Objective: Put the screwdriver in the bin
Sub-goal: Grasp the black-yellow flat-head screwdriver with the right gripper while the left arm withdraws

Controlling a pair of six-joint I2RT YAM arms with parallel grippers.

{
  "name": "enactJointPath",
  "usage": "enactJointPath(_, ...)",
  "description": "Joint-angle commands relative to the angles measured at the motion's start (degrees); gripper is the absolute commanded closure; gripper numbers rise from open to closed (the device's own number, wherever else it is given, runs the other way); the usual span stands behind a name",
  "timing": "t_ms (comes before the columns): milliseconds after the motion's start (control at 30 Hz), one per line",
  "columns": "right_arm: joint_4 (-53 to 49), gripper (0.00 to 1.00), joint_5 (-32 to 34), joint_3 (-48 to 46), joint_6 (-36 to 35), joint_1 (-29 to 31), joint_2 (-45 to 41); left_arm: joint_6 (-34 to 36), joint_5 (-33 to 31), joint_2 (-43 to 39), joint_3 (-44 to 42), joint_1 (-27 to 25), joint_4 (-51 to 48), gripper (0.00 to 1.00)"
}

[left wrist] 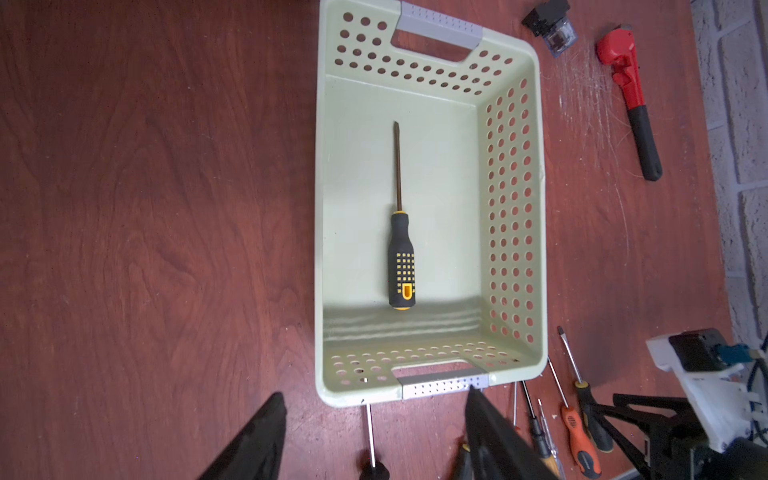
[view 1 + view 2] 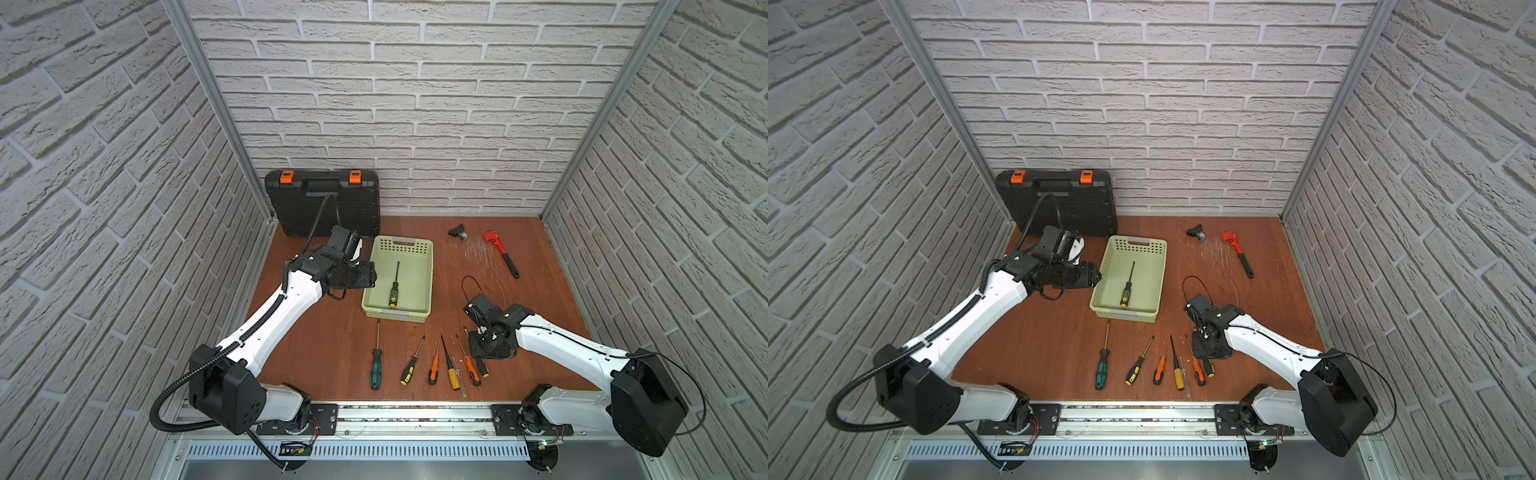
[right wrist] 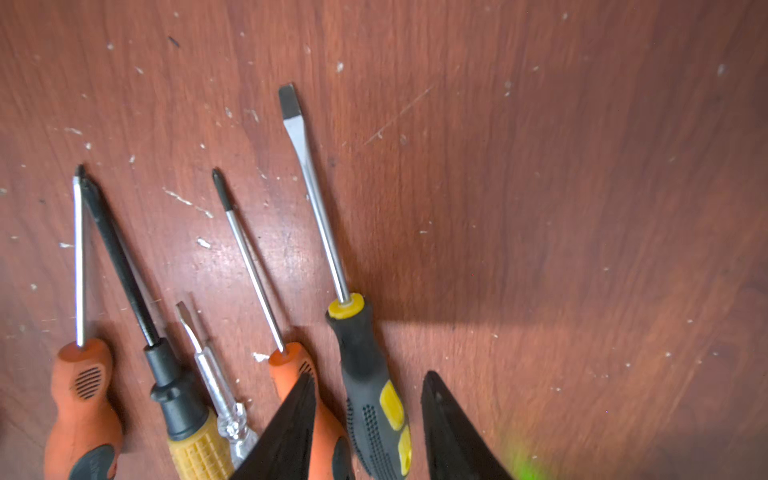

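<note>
In both top views the bin [image 2: 386, 246] sits mid-table. A black-and-yellow screwdriver [image 2: 393, 291] lies on its floor, its long axis along the bin's long side, tip toward the back wall and handle toward the front rail. The left arm [image 2: 282, 316] ends just beside the bin's left wall, and its fingers are hidden behind the wrist. The right arm [image 2: 557, 340] covers the right end of the row of screwdrivers [image 2: 433, 370], so only the butt and, in the top left view, the tip of a flat-blade screwdriver [image 2: 483, 369] show.

In the left wrist view the left gripper [image 1: 374, 395] stands wide with nothing between its fingers. The frame edge cuts off the fingers and the row's handles.

In the right wrist view the right gripper [image 3: 370, 374] has its jaws apart astride the flat-blade screwdriver's handle, with a gap on each side. The blade points away from the gripper. The handle's butt is cut off, and one finger hides part of a neighbouring orange handle [image 3: 291, 365].
</note>
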Motion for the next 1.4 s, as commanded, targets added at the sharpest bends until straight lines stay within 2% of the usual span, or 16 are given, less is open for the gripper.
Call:
enactJointPath(0, 1.58, 0.55, -1.01, -1.68, 0.91, 0.36, 1.02, 0.52, 1.81, -1.09, -1.77, 0.64, 2.56, 0.31)
enactJointPath(367, 5.28, 0.54, -1.84, -4.19, 1.05, 0.40, 4.47, -0.56, 2.31, -2.76, -4.06, 2.06, 3.10, 0.31)
enactJointPath(467, 5.35, 0.57, -1.62, -4.07, 0.99, 0.36, 4.79, -0.80, 2.26, -3.13, -4.53, 2.39, 3.10, 0.31)
enactJointPath(567, 5.99, 0.72, -1.63, -4.66, 1.47, 0.36, 3.73, -0.37, 1.31, -3.42, -4.35, 3.13, 2.26, 0.31)
enactJointPath(633, 5.63, 0.90, -1.69, -4.89, 1.58, 0.36, 3.22, -0.01, 0.72, -4.04, -3.99, 3.90, 1.33, 0.31)
enactJointPath(667, 5.33, 0.94, -1.52, -4.95, 1.47, 0.36, 2.89, 0.12, 0.52, -4.56, -3.99, 4.24, 1.11, 0.31)
enactJointPath(767, 3.37, 0.94, 0.04, -3.76, 1.54, 0.36, 0.61, 0.31, -0.22, -6.62, -4.05, 5.23, 0.27, 0.31)
enactJointPath(900, -2.21, 0.94, 1.87, 3.87, -0.27, 0.36, -2.99, -0.04, -1.14, -8.44, -4.46, 6.16, -0.80, 0.31)
enactJointPath(1067, -7.92, 0.94, -0.64, 20.63, -3.78, 0.36, -3.29, -1.73, -1.73, -8.77, -5.18, 7.57, -2.54, 0.31)
enactJointPath(1233, -7.47, 0.95, -8.75, 35.80, -7.04, 0.36, 5.16, -4.55, -1.98, -12.29, -10.18, 7.72, 0.30, 0.31)
enactJointPath(1367, 0.27, 0.94, -14.40, 40.29, -5.14, 0.43, 11.77, -4.39, -3.14, -14.81, -12.26, 7.80, 0.24, 0.31)
